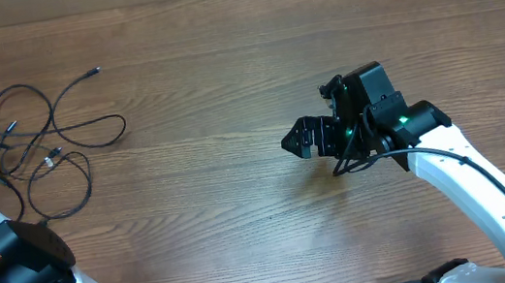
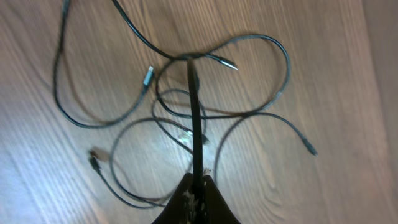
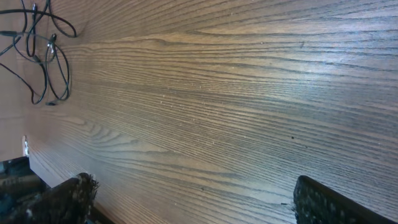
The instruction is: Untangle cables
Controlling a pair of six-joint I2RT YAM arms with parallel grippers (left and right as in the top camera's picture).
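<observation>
The left gripper [image 2: 198, 190] is pinching one strand of the cables [image 2: 195, 112] above the far-left tangle. The right gripper [image 1: 297, 139] is hovering wide open and empty, over the table [image 1: 243, 221] at right.

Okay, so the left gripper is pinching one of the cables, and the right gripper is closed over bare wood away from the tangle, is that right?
Not quite. The right gripper is open, not closed: the right wrist view shows its fingers wide apart over bare table. The left gripper does pinch a cable.
</observation>
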